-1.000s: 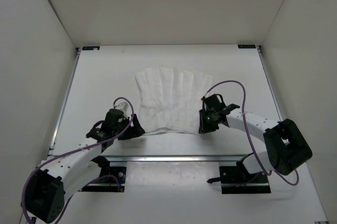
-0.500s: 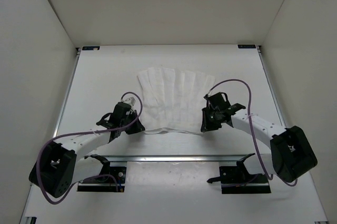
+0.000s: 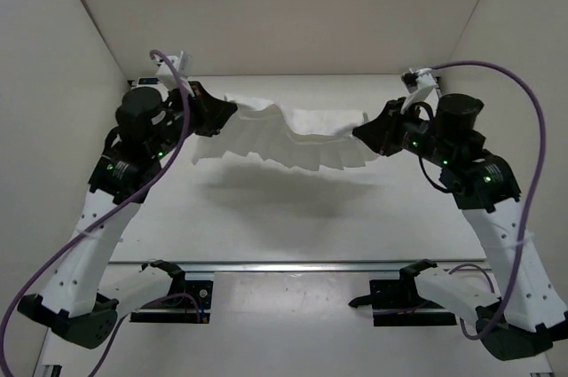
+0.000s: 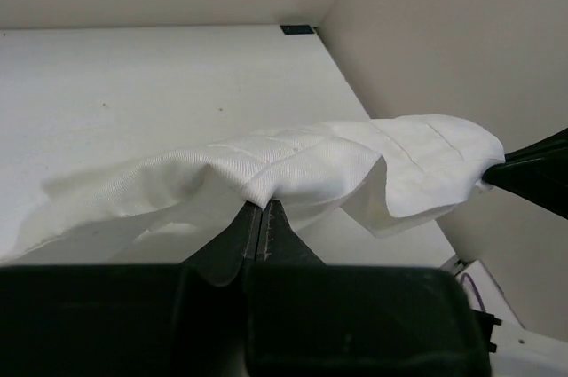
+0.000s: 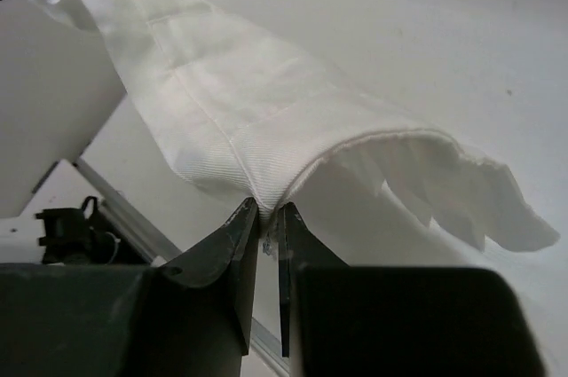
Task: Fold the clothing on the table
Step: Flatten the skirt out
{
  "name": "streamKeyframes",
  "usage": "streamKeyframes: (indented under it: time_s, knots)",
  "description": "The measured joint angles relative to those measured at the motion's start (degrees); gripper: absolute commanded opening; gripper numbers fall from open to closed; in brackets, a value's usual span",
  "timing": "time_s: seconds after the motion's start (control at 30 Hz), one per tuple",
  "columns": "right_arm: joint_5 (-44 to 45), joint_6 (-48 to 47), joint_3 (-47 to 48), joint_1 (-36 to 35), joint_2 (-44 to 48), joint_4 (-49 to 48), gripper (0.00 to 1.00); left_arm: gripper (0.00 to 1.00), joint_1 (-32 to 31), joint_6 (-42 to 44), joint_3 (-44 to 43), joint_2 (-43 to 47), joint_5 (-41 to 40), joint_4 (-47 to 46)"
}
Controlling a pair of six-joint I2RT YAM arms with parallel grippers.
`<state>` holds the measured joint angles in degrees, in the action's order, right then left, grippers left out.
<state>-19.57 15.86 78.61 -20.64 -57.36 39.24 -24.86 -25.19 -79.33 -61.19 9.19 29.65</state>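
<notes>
Both arms are up high. The left gripper (image 3: 229, 113) is pinched tight on one end of the clothing's (image 3: 288, 133) top edge, and the right gripper (image 3: 359, 132) is clamped on the other. The garment hangs stretched between them, sagging mid-span, with its hem above the table (image 3: 293, 217). Open tabletop shows beneath.

Matte white table (image 3: 355, 217) with thin metal rails (image 3: 293, 265) along its edges
</notes>
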Motion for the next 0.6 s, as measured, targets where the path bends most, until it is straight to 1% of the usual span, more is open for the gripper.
streamKeyframes:
  time_s: [0.1,0.17,0.27,0.3,0.37,0.43,0.5,0.53,0.57,0.6]
  knots:
    - [-2.78,0.00,5.18,-0.61,0.70,2.75,0.00,0.00,1.01,0.76,-4.37,2.40,1.49,2.69]
    - [-3.85,-0.44,8.22,-0.66,-0.63,4.17,0.00,0.00,2.60,1.44,-5.20,2.84,2.56,3.50]
    - [-3.54,-1.18,11.43,-1.57,-6.51,4.79,0.00,0.00,4.63,2.32,-5.16,0.44,4.02,4.26]
    - [-3.58,-1.49,12.59,-1.31,-9.77,5.01,0.00,0.00,5.14,2.67,-5.16,-1.51,4.35,4.28]
    - [-3.69,-2.01,15.52,-0.94,-16.72,5.11,0.00,0.00,6.16,3.21,-5.73,-6.54,4.85,4.37]
    - [-3.28,-2.67,22.82,-0.33,-27.15,7.39,0.00,0.00,7.50,4.02,-9.70,-14.99,5.49,6.21]
    - [-1.33,-3.50,32.96,-0.37,-37.79,10.47,0.00,0.00,8.81,5.01,-19.52,-25.88,5.88,10.45]
    - [-0.24,-3.89,40.48,-0.46,-43.43,13.11,0.00,0.00,9.38,5.46,-25.57,-31.28,5.97,11.85]
    - [0.74,-4.00,46.40,-0.66,-47.34,14.03,0.00,0.00,9.94,5.79,-30.64,-35.52,5.90,12.66]
    - [1.27,-4.07,49.62,-0.83,-49.31,13.70,0.00,0.00,10.58,6.01,-35.74,-39.10,6.05,14.27]
